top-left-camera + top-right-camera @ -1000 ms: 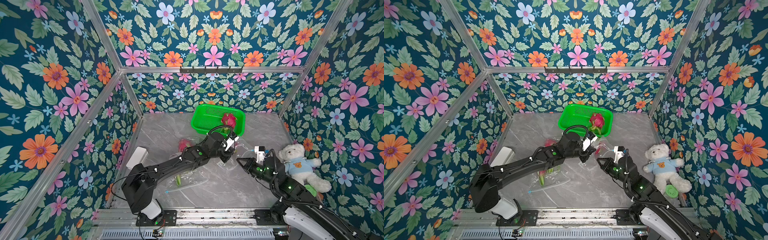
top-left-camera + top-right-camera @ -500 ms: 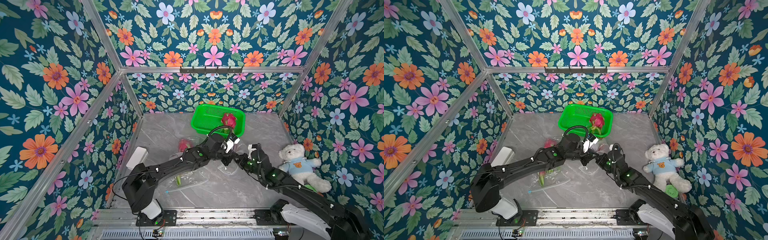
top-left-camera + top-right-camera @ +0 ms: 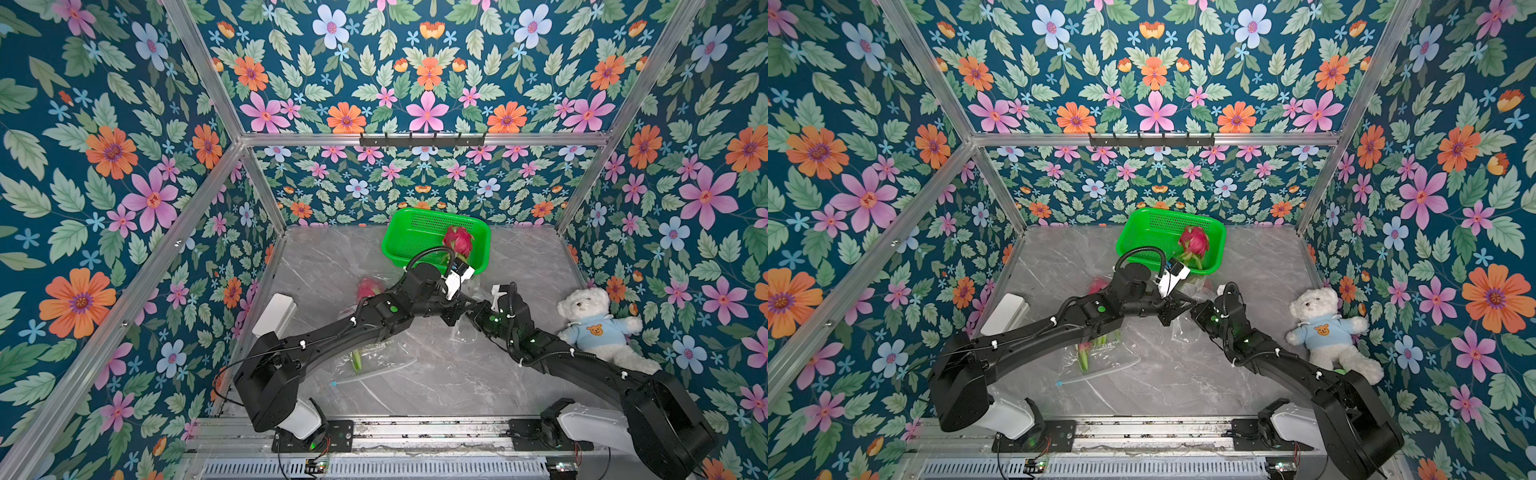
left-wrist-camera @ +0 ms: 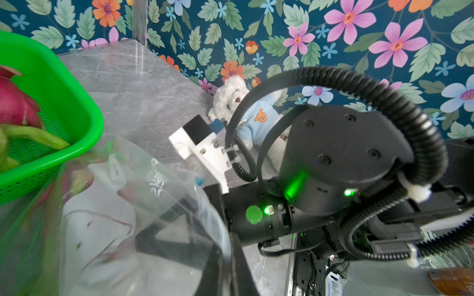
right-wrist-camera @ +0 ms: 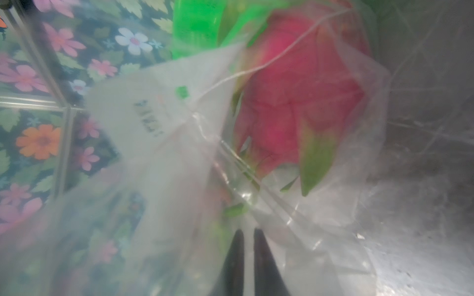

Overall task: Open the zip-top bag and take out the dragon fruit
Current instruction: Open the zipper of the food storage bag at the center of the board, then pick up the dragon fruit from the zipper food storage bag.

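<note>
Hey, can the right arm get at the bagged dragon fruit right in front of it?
Probably not yet. The dragon fruit lies close ahead of the right gripper, but the clear film of the zip-top bag lies between them, and no open mouth shows in the right wrist view.

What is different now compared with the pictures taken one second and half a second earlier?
The right arm stretched forward and inward, bringing the right gripper up to the left gripper at the clear bag before the green basket. Its fingers show a narrow gap; whether it holds the film is unclear. The left arm, the dragon fruit in that basket and the teddy bear stayed put.
</note>
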`<state>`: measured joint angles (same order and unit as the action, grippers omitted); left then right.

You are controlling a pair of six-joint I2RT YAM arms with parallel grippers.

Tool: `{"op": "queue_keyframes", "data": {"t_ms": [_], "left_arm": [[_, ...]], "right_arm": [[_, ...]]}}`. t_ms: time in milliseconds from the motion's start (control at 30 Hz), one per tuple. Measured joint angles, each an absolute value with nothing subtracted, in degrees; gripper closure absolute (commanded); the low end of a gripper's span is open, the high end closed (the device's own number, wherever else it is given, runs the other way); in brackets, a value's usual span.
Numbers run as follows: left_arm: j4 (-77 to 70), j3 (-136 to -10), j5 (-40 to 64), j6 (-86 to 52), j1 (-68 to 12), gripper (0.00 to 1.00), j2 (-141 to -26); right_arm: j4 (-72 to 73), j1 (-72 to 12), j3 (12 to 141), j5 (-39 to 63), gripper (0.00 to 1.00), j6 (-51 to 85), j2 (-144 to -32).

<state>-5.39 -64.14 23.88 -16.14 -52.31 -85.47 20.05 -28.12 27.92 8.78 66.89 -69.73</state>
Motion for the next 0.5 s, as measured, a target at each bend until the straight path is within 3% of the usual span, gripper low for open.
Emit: {"op": "queue_keyframes", "data": {"t_ms": [67, 100, 333, 500], "left_arm": [[-7.8, -61.5, 21.7, -16.5, -49.8, 0.3, -83.0], [-9.1, -60.1, 20.8, -16.5, -48.2, 0.23, -81.9], [-14.3, -54.8, 17.3, -17.6, -36.9, 0.29, -85.3], [-14.8, -55.5, 17.8, -17.6, -34.9, 0.32, -94.2]], "right_arm": [[20.7, -27.4, 28.4, 9.2, 0.85, 66.9, -71.2], [20.8, -27.3, 28.8, 9.5, 0.85, 66.8, -72.0], [22.2, -27.3, 31.5, 12.1, 0.81, 66.0, -75.5], [21.8, -27.2, 32.9, 13.0, 0.8, 66.7, -75.6]]}}
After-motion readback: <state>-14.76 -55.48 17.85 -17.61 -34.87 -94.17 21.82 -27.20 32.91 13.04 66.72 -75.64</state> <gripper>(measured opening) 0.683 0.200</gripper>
